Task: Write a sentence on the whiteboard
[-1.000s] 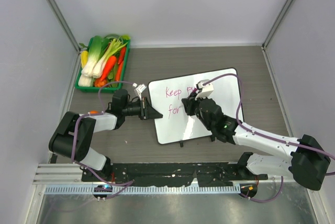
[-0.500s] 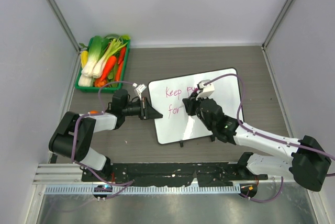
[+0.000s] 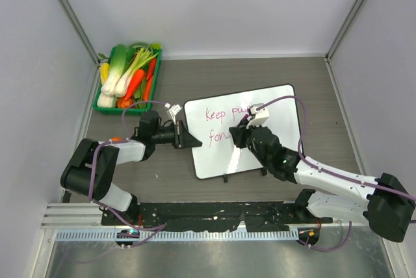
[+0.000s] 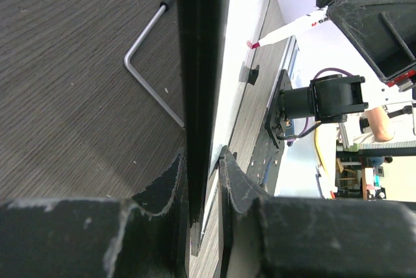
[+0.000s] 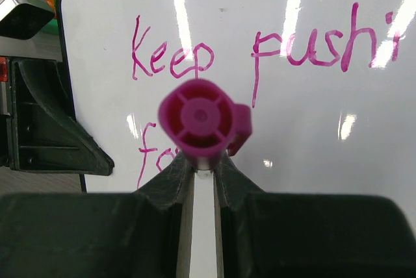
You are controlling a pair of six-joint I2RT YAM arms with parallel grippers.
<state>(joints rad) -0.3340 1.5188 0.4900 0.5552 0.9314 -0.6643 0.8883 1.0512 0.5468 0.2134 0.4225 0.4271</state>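
Note:
The whiteboard [image 3: 281,105] lies tilted on the table, with "Keep pushi" and a second line starting "fo" written on it in magenta [image 5: 172,60]. My left gripper [image 3: 188,140] is shut on the board's left edge, and the black rim [image 4: 200,63] sits between its jaws [image 4: 203,158]. My right gripper [image 3: 238,136] is over the second line, shut on a white marker [image 5: 198,117] whose magenta cap end faces the camera. The marker's pink tip [image 4: 252,44] points down at the board surface. My right arm hides part of the writing in the top view.
A green tray [image 3: 110,110] of vegetables stands at the back left by the wall. A bent metal stand leg [image 4: 146,37] lies under the board. Two black clips [image 3: 225,178] stick out of the board's near edge. Enclosure walls close in both sides.
My right gripper has shifted slightly right along the second line with the marker, and that line has grown a little. The left gripper and the board have not moved.

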